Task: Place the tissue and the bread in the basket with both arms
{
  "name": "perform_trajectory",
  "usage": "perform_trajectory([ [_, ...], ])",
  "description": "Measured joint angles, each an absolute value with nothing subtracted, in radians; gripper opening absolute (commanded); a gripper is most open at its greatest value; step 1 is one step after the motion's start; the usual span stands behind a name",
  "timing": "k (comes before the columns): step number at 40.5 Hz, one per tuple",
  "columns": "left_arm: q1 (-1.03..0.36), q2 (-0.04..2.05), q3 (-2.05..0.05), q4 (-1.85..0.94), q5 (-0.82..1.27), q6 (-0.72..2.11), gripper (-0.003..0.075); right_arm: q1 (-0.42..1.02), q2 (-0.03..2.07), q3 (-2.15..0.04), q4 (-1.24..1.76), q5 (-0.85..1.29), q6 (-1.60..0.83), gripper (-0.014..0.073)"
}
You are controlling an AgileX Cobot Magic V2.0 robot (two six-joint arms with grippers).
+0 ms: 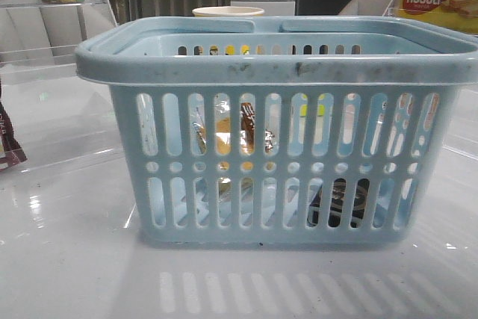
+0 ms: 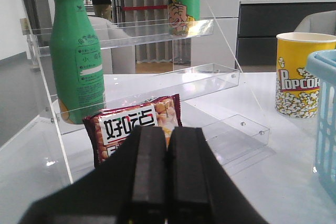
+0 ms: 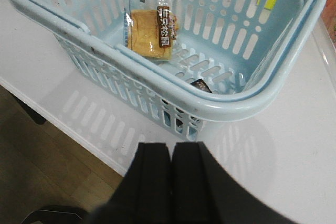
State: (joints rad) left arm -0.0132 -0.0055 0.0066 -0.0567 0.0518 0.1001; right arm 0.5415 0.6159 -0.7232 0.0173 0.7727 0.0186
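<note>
Glossy white desk [image 1: 67, 259], clear shelving and grey cabinets behind; both items sit in the basket [image 1: 276, 65].

Bread [image 3: 151, 34] lies on the basket floor, tissue [image 3: 200, 85] low against the wall nearest my right pincer [image 3: 172, 174]. My right pincer hangs above the desk's edge, pressed shut, empty. Left pincer [image 2: 168, 169] likewise closed on nothing, facing a maroon packet [image 2: 137, 129]. Judged: loading done; right arm nearer.
</note>
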Motion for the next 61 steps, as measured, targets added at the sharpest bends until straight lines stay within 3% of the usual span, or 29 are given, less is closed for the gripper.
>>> perform_trajectory([
  [33, -0.013, -0.005, 0.007, -0.057, 0.052, 0.100, 0.0099, 0.532, 0.599, -0.704, 0.015, 0.751, 0.019, 0.0053],
  [51, -0.013, -0.005, 0.007, -0.057, 0.052, 0.100, 0.0099, 0.061, 0.162, -0.196, 0.009, 0.213, 0.019, 0.0053],
  [61, -0.013, -0.005, 0.007, -0.057, 0.052, 0.100, 0.0099, -0.015, -0.003, 0.013, 0.009, 0.082, 0.019, 0.0053],
])
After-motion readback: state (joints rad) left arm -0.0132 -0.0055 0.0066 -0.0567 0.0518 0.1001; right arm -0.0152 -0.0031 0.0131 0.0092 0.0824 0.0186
